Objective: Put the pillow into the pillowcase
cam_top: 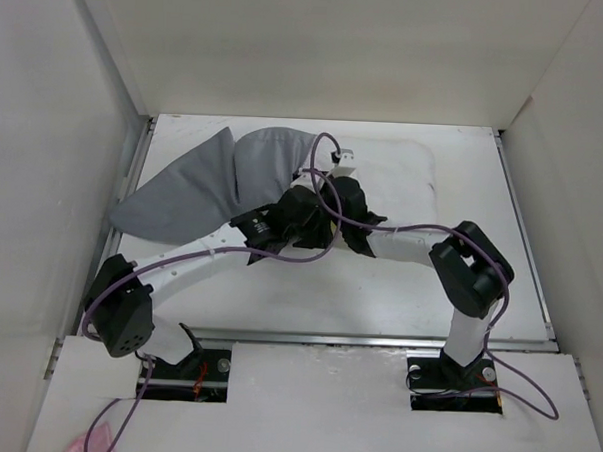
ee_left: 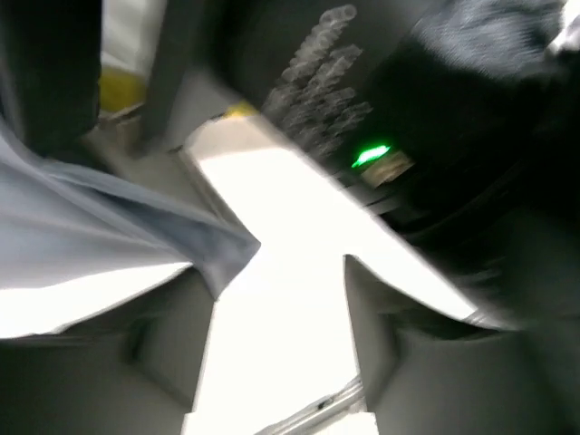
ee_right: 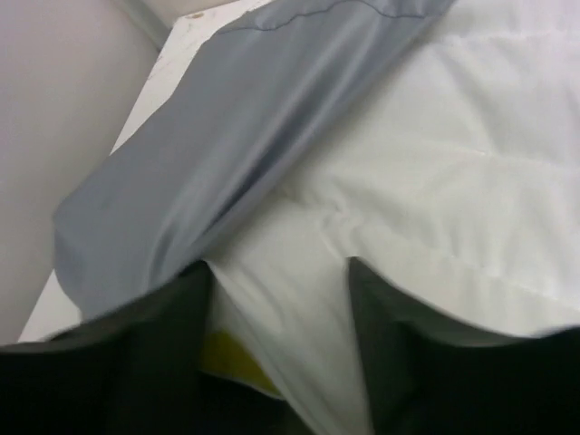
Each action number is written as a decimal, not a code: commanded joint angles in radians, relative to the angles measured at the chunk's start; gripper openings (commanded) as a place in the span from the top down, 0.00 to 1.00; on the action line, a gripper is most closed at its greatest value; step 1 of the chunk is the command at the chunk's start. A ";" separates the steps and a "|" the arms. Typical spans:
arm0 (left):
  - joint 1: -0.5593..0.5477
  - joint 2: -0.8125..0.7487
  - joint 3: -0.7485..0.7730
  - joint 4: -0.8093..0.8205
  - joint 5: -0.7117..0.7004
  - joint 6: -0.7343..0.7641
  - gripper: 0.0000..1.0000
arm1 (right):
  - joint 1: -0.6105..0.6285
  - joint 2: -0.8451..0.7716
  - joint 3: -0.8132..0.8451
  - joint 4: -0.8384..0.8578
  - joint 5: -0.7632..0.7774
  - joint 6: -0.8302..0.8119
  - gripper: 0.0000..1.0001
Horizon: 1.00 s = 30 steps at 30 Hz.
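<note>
The white pillow (cam_top: 404, 175) lies at the back of the table, its left part under the grey pillowcase (cam_top: 198, 186), which spreads out to the back left. Both grippers meet over the pillow's near left edge. My right gripper (ee_right: 279, 272) is open, with the pillow's (ee_right: 435, 181) edge and a bit of its yellow band (ee_right: 231, 358) between the fingers; the pillowcase (ee_right: 208, 154) lies just beyond. It also shows in the top view (cam_top: 345, 203). My left gripper (ee_left: 281, 263) is open, and a corner of the pillowcase (ee_left: 118, 227) rests against its left finger. It also shows in the top view (cam_top: 304, 208).
White walls (cam_top: 76, 126) close in the table on the left, back and right. The right arm's black wrist (ee_left: 435, 136), with a green light, fills the upper right of the blurred left wrist view. Purple cables (cam_top: 324, 162) loop over both grippers. A metal rail (cam_top: 377, 340) runs along the table's near edge.
</note>
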 commanded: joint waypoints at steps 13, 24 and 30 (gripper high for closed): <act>0.110 0.007 0.223 -0.158 -0.197 0.012 0.06 | -0.258 -0.240 -0.074 -0.111 -0.243 -0.164 0.08; 0.215 0.562 0.742 -0.418 -0.318 0.124 0.23 | -0.372 -0.001 0.246 -0.535 -0.287 -0.402 0.08; 0.235 0.661 0.807 -0.484 -0.378 0.115 0.43 | -0.372 0.126 0.310 -0.621 -0.330 -0.426 0.06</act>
